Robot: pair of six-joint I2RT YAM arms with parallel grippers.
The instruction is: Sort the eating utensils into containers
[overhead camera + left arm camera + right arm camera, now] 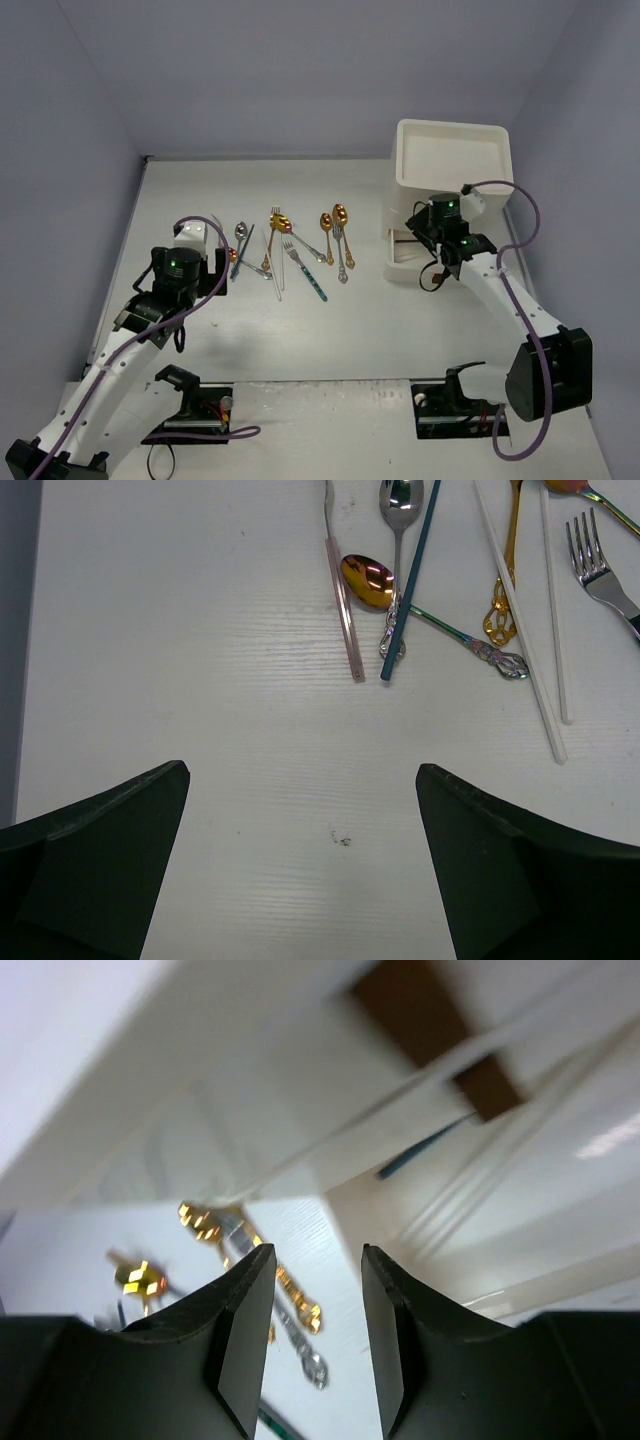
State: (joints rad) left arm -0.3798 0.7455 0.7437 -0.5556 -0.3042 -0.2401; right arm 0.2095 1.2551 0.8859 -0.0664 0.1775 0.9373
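The white tabletop (330, 340) carries one cream-white cabinet (450, 150) at the far right. Only the overhead view shows the cabinet whole, and it shows no drawer handle clearly. The right wrist view shows two brown handles (440, 1035) on blurred drawer fronts, close by. A thin teal streak (420, 1150) lies in a slit below the handles; what it is cannot be told.

There are two arms. The left arm (130, 340) reaches forward and slightly right, well above the tabletop. Its gripper (302, 770) is spread wide with nothing between the jaws, over bare tabletop just short of the utensils. The right arm (510, 300) bends back leftward to the cabinet's front. Its gripper (318, 1260) is parted by a narrow gap and holds nothing.

The utensils (285, 245) lie loose in a spread at mid-table, left of the cabinet. There are roughly a dozen, and the overlaps prevent an exact count. The left wrist view separates the nearest ones:
- a pink-handled piece (345, 620)
- a silver spoon (400, 500)
- a teal handle (410, 580) crossing the silver spoon
- a gold-bowled spoon (366, 580)
- a gold ornate handle (500, 620)
- two white sticks (530, 680)
- one fork (595, 565)
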